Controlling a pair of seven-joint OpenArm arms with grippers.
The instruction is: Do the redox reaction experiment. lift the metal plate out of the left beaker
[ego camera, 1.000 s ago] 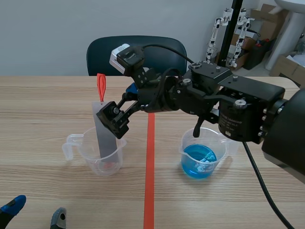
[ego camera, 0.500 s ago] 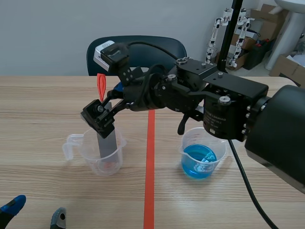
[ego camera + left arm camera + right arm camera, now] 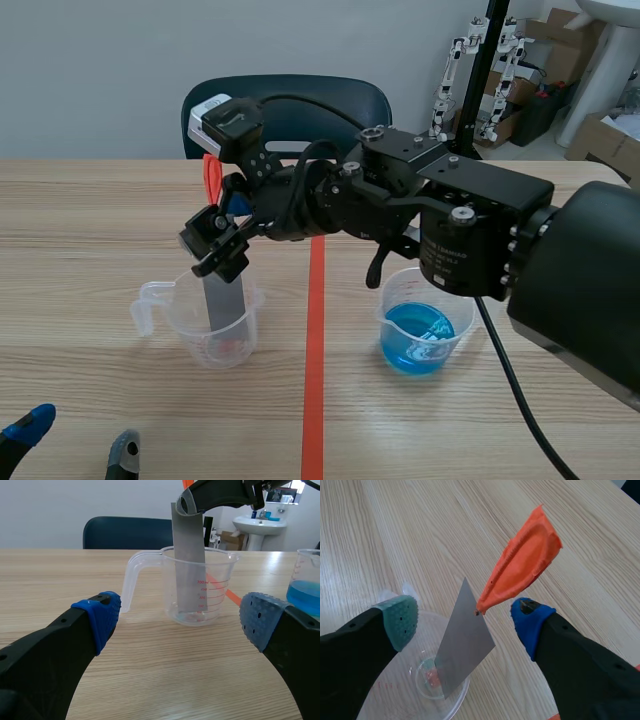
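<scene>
The metal plate (image 3: 222,300) is standing tilted inside the left beaker (image 3: 185,320), its lower end resting on the bottom and an orange tab (image 3: 520,572) sticking up from its top. The right gripper (image 3: 465,620) is straddling the plate's upper end, jaws closing, pads clear of it. At three o'clock from that beaker, a beaker of blue liquid (image 3: 418,340) is sitting. At seven o'clock, the left gripper (image 3: 180,617) is lying low, jaws wide.

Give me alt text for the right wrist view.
The right pincer hangs open astride a thin grey metal plate with an orange leaf-shaped tab on top; the plate stands tilted in a clear plastic beaker on the wooden table.
</scene>
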